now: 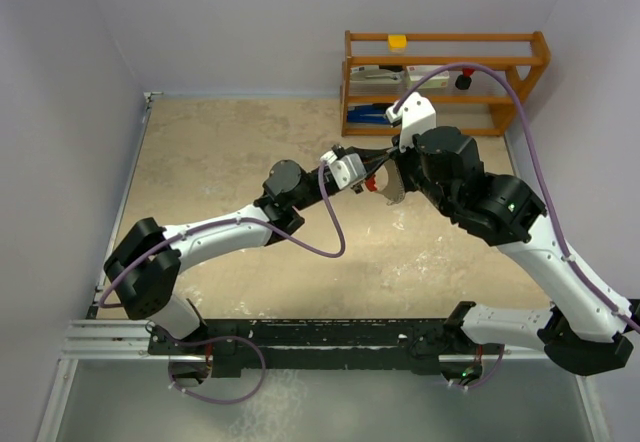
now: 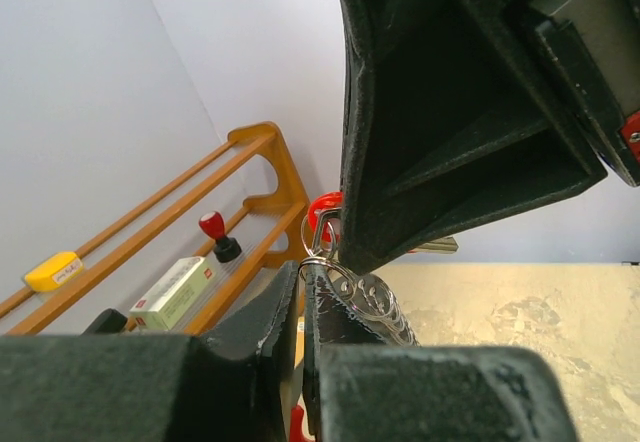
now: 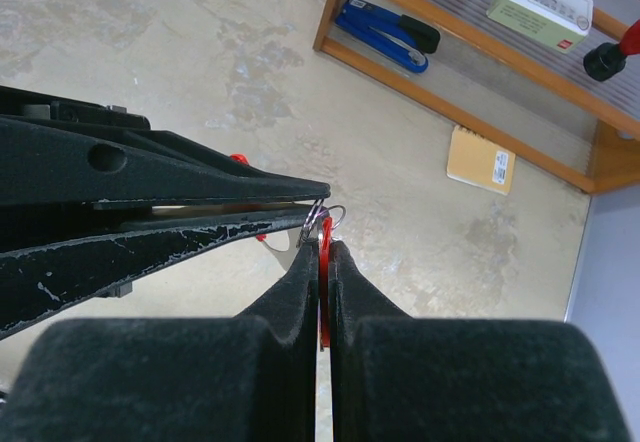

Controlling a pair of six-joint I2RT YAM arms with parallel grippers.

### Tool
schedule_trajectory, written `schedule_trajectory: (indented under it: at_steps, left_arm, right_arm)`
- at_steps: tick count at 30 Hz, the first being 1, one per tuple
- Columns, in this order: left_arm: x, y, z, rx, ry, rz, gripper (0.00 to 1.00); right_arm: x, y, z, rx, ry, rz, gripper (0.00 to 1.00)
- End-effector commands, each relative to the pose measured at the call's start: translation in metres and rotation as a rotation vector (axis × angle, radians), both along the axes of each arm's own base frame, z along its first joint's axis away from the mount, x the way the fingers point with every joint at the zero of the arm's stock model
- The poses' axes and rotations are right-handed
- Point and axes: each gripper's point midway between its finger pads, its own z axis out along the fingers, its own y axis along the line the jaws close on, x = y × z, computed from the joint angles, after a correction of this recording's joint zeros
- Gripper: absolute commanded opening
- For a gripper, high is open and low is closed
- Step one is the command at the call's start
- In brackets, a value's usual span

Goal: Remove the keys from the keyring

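**A:** What is the robot wearing?

**B:** The white-and-black jointed left arm and its matching right arm are each carrying a thin purple cable.

**A:** And further out?

**B:** White boxy camera housings are capping the wrists. The matte black wedge-shaped fingers are showing whitish scuffs, and a small red spot is showing.

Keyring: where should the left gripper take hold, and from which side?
The silvery ring, poking out just beyond the right gripper, which clamps the red fob. Come from the left, across those fingers: the thin loop is exposed only there. The left gripper pinches it there.
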Motion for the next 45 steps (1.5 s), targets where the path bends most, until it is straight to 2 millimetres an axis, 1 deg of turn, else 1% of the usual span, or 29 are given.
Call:
schedule_trajectory:
  at_steps: [1,6,9,12,14,24,33,40,45]
  left_arm:
    - [-0.020,-0.004,0.036,-0.042,-0.096,-0.089,0.00]
    - [-0.020,-0.002,0.039,-0.052,-0.086,-0.081,0.00]
    - [-0.012,0.004,0.041,-0.074,-0.060,-0.031,0.00]
    - [-0.002,0.011,0.047,-0.109,-0.026,0.026,0.00]
    - [0.000,0.015,0.051,-0.128,-0.015,0.045,0.00]
    - [-0.002,0.029,0.072,-0.280,0.041,0.042,0.00]
    - [-0.003,0.033,0.083,-0.363,0.087,0.020,0.00]
    - [-0.010,0.040,0.092,-0.450,0.127,-0.030,0.00]
    - [-0.022,0.046,0.098,-0.513,0.151,-0.102,0.00]
  right_arm:
    - [0.001,0.009,0.020,0.063,-0.043,0.026,0.00]
    - [0.000,0.008,0.021,0.069,-0.047,0.025,0.00]
    - [0.000,0.007,0.021,0.070,-0.047,0.022,0.00]
    - [-0.001,0.005,0.021,0.074,-0.049,0.019,0.00]
    - [-0.002,0.005,0.020,0.076,-0.050,0.020,0.00]
    - [-0.002,0.006,0.018,0.080,-0.050,0.026,0.00]
    - [-0.003,0.005,0.019,0.083,-0.054,0.028,0.00]
    - [-0.002,0.006,0.016,0.079,-0.054,0.030,0.00]
    - [0.000,0.007,0.011,0.068,-0.053,0.025,0.00]
